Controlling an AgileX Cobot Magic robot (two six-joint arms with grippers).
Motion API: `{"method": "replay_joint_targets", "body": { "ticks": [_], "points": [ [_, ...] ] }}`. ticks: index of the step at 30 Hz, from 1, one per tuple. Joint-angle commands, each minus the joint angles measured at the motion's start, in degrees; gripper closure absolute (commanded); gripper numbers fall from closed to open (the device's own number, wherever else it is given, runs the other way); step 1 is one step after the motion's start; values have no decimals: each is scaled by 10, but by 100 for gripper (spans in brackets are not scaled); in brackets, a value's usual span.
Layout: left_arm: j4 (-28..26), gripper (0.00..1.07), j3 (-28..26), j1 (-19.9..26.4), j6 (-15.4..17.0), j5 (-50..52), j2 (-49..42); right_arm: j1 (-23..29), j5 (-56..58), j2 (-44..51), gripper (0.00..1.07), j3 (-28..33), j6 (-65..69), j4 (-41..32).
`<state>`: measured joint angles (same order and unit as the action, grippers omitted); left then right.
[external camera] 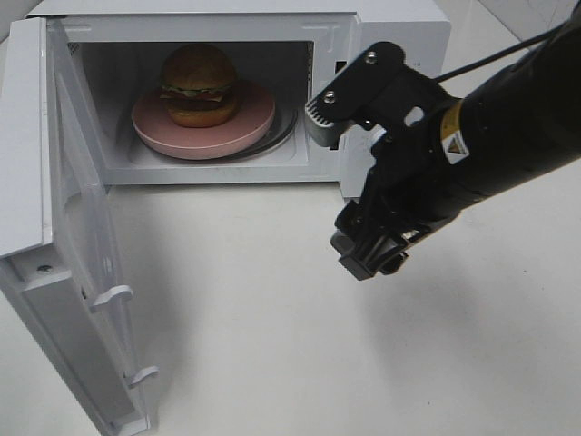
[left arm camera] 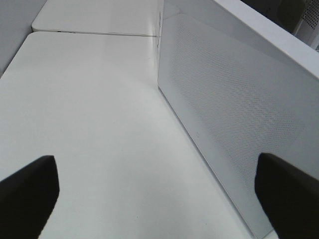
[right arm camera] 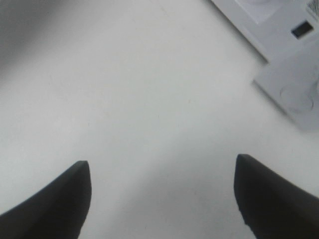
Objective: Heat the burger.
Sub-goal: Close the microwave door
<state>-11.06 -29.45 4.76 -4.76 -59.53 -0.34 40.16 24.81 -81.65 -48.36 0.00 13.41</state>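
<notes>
A burger (external camera: 200, 84) sits on a pink plate (external camera: 160, 134) inside the white microwave (external camera: 399, 27), whose door (external camera: 64, 263) stands wide open to the left. My right gripper (external camera: 368, 254) hangs over the table in front of the microwave's right side, pointing down, open and empty; in the right wrist view (right arm camera: 162, 199) its two dark fingertips stand far apart over bare table. My left gripper (left arm camera: 159, 199) is open and empty beside the microwave's open door. It does not show in the exterior high view.
The white table (external camera: 272, 318) spreads in front of the microwave. The open door juts toward the front left. A corner of the microwave's base (right arm camera: 289, 74) shows in the right wrist view. A second white tabletop (left arm camera: 94, 17) lies beyond the table edge.
</notes>
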Motion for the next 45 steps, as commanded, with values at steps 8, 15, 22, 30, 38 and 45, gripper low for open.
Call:
{"method": "replay_joint_targets", "body": {
  "ticks": [8, 15, 22, 30, 38, 45],
  "points": [
    [1, 6, 2, -1, -1, 5, -11, -1, 195, 121, 31, 10, 84, -1],
    [1, 6, 2, -1, -1, 5, -11, -1, 269, 196, 31, 10, 84, -2],
    [1, 6, 2, -1, -1, 5, -11, -1, 319, 265, 31, 11, 84, -27],
    [1, 6, 2, -1, -1, 5, -11, -3, 327, 348, 31, 77, 85, -27],
    [1, 6, 2, -1, -1, 5, -11, -99, 320, 448, 31, 145, 93, -43],
    [1, 6, 2, -1, -1, 5, -11, -195, 291, 579, 31, 178, 95, -73]
  ]
}}
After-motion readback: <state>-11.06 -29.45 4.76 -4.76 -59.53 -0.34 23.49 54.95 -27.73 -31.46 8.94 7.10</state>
